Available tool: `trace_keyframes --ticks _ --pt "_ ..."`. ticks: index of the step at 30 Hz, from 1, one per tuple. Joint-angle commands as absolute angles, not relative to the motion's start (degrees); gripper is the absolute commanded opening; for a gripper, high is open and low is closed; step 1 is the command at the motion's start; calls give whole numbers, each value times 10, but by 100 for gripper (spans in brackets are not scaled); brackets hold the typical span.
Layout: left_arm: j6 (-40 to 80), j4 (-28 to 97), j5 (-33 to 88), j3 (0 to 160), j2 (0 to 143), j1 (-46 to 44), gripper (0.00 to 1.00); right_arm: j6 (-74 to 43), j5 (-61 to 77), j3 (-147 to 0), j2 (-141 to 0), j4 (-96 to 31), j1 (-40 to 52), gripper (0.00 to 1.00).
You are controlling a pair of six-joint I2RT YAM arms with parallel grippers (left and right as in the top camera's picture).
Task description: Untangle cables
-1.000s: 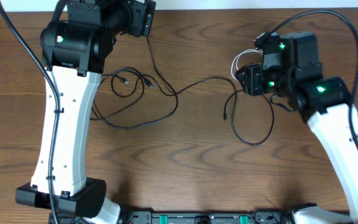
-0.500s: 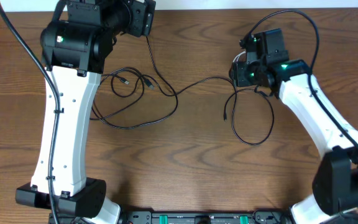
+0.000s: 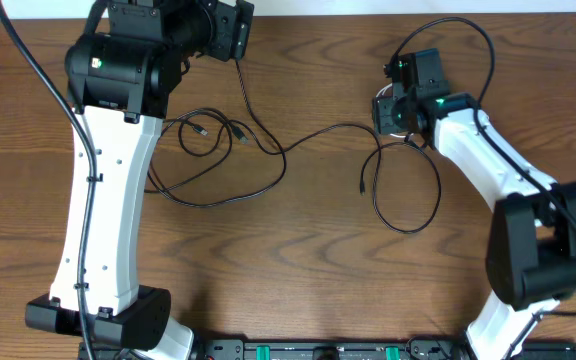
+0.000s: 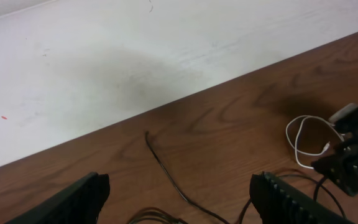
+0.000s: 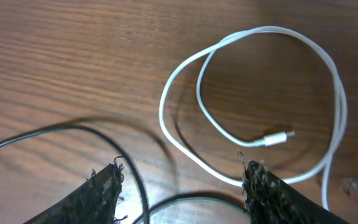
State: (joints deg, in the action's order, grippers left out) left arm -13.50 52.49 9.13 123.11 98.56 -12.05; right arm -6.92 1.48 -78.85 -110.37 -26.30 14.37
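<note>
**Asker:** How do your two claws stand?

**Robot:** My left claw is spread wide, with nothing between its fingers. It hangs at the far edge of the table, facing along the wood. My right claw has its fingers apart too and grips nothing. It points down at the tabletop on the right side.

**Asker:** Where is the white cable?

**Robot:** The white cable lies flat on the wood just ahead of my right fingertips, curled into a loose double loop. Its plug rests inside that loop. The near side of the loop runs between my two right fingertips. I cannot tell whether either tip touches it.

**Asker:** And the black one?

**Robot:** From above, the black cable is strung across the middle of the table. On the left it comes down from under my left claw and makes several crossing loops beside my left arm. One strand runs from there rightward toward my right claw. Below that claw it swings round in a wide open loop, with one loose end lying just beside it.

**Asker:** Do the two cables meet?

**Robot:** In my right wrist's view a curve of the black cable passes close to my left-hand fingertip, next to the white loop. Whether the two cross under my claw is hidden from me.
</note>
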Motion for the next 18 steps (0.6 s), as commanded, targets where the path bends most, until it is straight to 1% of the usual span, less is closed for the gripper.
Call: trace_keyframes --ticks 1,8,14,18 --pt "-130 525 99 1231 971 -120 77 -68 7 -824 -1140 -267 142 61" --pt "-130 526 99 1231 971 -120 77 -90 34 -898 -1187 -272 142 61" --pt "-130 527 99 1231 971 -120 77 -91 35 -971 -1235 -305 141 61" --pt "-130 529 99 1231 971 -120 77 -92 38 -987 -1252 -305 141 61"
